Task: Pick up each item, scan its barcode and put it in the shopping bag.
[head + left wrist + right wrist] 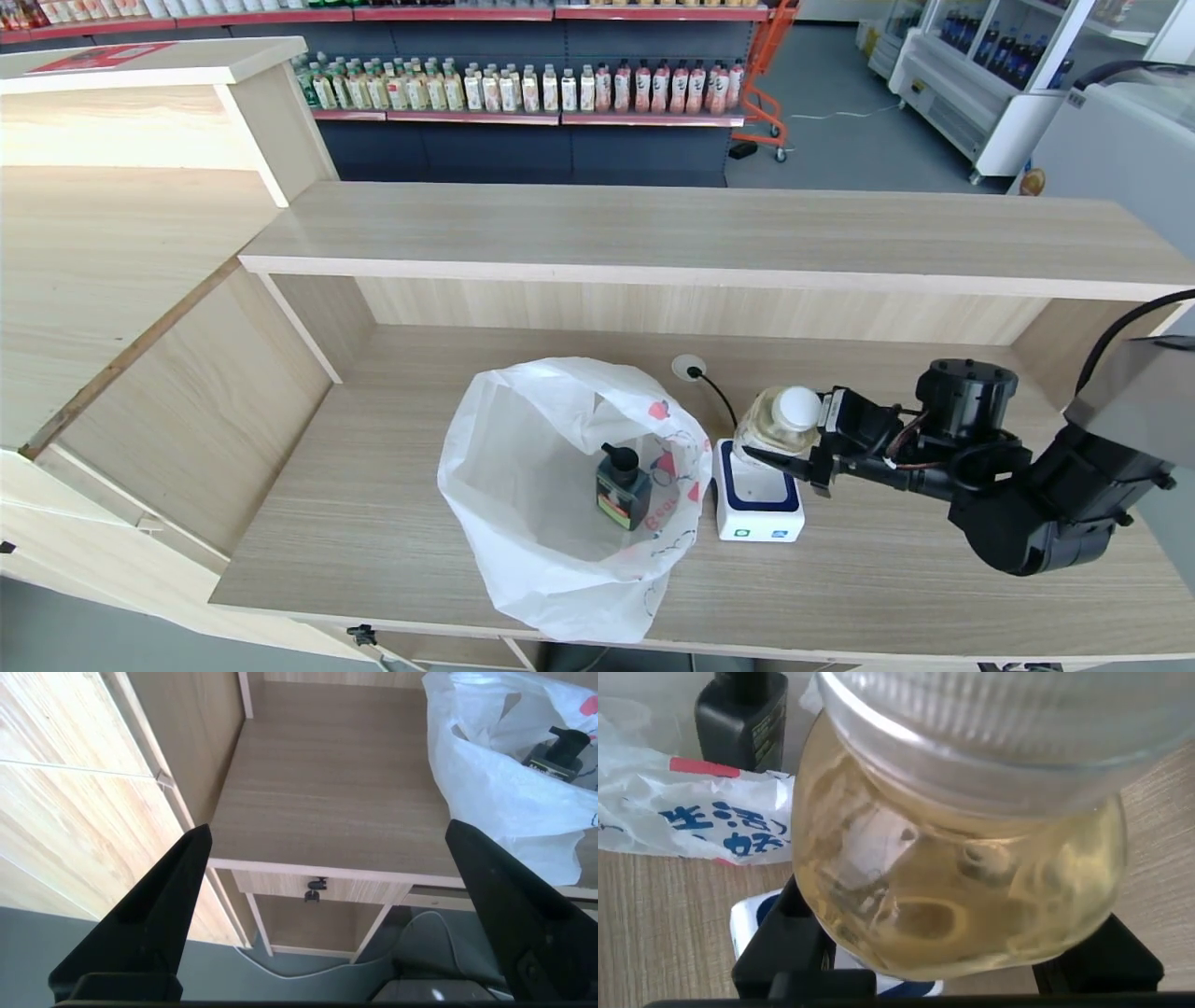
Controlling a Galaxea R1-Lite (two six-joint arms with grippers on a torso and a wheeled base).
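The right gripper was seen clamped around a clear bottle, its dark fingers pressed against opposite sides of the body. The bottle, filled with a pale yellowish liquid and topped by a white cap, was held tilted over the far end of the scanner, a small white block with a blue-framed window that was set on the wooden counter. Whether bottle and scanner were touching could not be told from the head view. A black cable was run from the scanner's far side to a round port in the counter. Just beside the scanner, on the robot's left, the shopping bag was stood open (white plastic, with red print on its side), and a dark pump bottle was lodged upright inside it against the wall nearest the scanner. The same pump bottle and a printed fold of the bag were caught in the right wrist view behind the held bottle. The left gripper was held with its fingers spread wide apart and nothing between them, above the counter's near edge and well apart from the bag. Behind the counter, rows of drinks were lined up on a store shelf.
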